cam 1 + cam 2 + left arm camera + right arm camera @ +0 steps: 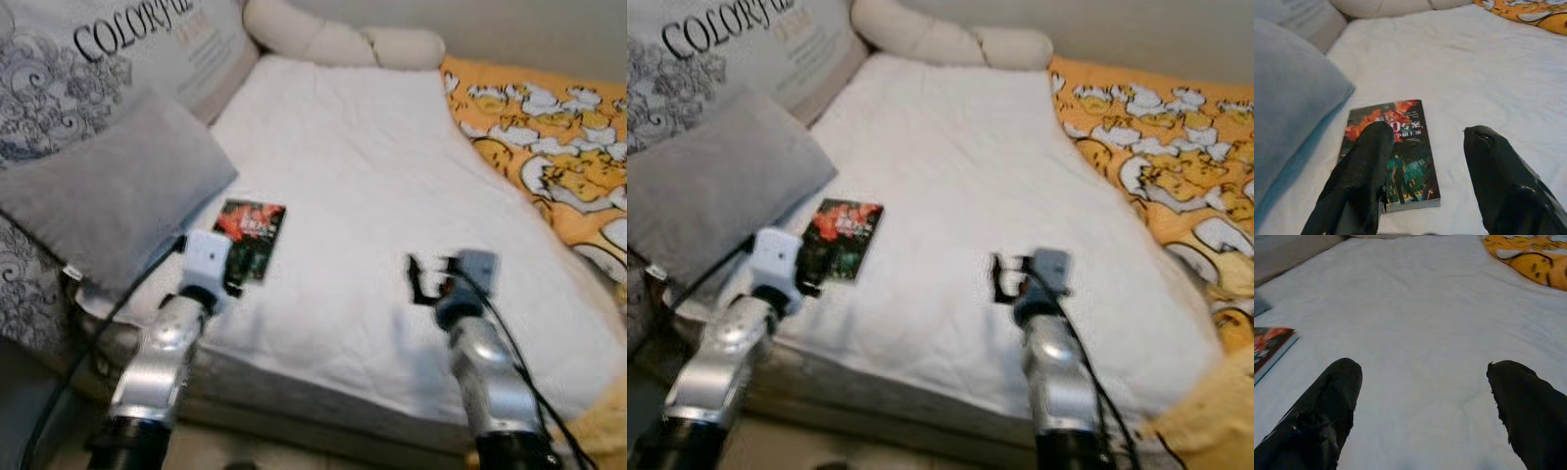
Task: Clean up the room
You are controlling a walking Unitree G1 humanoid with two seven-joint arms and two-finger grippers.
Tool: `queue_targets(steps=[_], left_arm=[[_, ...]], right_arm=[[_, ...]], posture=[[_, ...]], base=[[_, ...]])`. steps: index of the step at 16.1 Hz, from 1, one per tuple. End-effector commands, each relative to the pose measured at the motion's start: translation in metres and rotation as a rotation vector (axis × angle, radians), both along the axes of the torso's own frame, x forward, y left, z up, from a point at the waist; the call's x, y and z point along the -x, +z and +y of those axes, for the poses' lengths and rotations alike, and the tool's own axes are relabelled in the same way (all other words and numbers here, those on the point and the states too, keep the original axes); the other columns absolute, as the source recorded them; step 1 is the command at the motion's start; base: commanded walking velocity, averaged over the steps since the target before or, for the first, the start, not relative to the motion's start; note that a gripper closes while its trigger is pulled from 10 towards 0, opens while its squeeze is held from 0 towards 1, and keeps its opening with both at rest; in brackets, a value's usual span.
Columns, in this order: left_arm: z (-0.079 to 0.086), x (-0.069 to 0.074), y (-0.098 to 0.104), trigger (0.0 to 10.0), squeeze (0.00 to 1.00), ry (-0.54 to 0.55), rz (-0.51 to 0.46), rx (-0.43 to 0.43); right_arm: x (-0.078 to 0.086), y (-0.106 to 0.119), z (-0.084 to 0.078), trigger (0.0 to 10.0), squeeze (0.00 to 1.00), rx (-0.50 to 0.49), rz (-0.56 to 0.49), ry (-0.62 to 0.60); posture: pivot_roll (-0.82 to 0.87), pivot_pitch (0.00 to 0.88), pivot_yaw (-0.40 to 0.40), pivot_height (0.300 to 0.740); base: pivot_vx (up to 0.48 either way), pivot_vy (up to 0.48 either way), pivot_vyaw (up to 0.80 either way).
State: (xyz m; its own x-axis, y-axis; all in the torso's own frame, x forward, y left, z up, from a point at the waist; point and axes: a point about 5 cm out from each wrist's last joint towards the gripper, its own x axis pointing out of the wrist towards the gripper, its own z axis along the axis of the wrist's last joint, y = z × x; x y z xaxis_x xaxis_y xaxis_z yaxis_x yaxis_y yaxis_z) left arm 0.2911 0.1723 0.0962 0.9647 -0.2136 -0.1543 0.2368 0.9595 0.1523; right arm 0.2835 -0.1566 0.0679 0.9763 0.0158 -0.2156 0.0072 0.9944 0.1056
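Observation:
A paperback book [252, 233] with a dark cover and red-orange art lies flat on the white bed sheet [353, 166], near the bed's left front. My left gripper [1430, 133] is open just short of the book's near end. One of its fingers [1369, 161] overlaps the cover in the left wrist view, but it does not touch the book. My right gripper [1427, 368] is open over bare sheet to the right of the book [1268, 345] and holds nothing. In the left eye view it hangs at the bed's front middle, right gripper [421, 279].
A grey pillow [108, 196] lies just left of the book, in front of a printed cushion [98, 69]. A cream bolster [333, 39] lies at the bed's head. An orange duck-print blanket [549, 147] covers the right side. The mattress front edge runs under both arms.

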Motion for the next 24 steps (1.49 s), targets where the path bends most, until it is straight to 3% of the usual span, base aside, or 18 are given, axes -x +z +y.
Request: queue_targets(steps=[1, 9, 11, 18, 24], left_arm=[[-0.006, -0.002, 0.002, 10.0, 0.0, -0.011, -0.017, -0.011], [-0.009, -0.006, 0.004, 10.0, 0.0, -0.013, -0.029, -0.016], [-0.012, -0.007, 0.004, 10.0, 0.0, -0.028, -0.024, -0.001], [-0.012, -0.007, 0.004, 10.0, 0.0, -0.039, -0.03, 0.024], [-0.012, -0.008, 0.004, 10.0, 0.0, -0.038, -0.028, 0.037]], right_arm=[[-0.001, 0.0, -0.01, 10.0, 0.0, 0.035, 0.009, -0.024], [-0.003, -0.005, -0.007, 10.0, 0.0, 0.074, 0.033, -0.022], [-0.004, -0.007, -0.007, 10.0, 0.0, 0.136, 0.029, -0.017], [-0.006, -0.008, -0.004, 10.0, 0.0, 0.109, 0.044, 0.004], [-0.007, -0.009, -0.001, 10.0, 0.0, 0.117, 0.046, 0.025]], posture=[[0.08, 0.0, -0.003, 0.74], [0.08, 0.0, 0.0, 0.74], [0.08, 0.0, 0.001, 0.74], [0.07, 0.0, -0.002, 0.74], [0.08, 0.0, -0.006, 0.74]], base=[[0.0, -0.409, 0.0], [0.0, -0.391, 0.0], [0.0, 0.0, 0.0], [0.0, 0.0, -0.07], [0.325, 0.0, -0.13]])
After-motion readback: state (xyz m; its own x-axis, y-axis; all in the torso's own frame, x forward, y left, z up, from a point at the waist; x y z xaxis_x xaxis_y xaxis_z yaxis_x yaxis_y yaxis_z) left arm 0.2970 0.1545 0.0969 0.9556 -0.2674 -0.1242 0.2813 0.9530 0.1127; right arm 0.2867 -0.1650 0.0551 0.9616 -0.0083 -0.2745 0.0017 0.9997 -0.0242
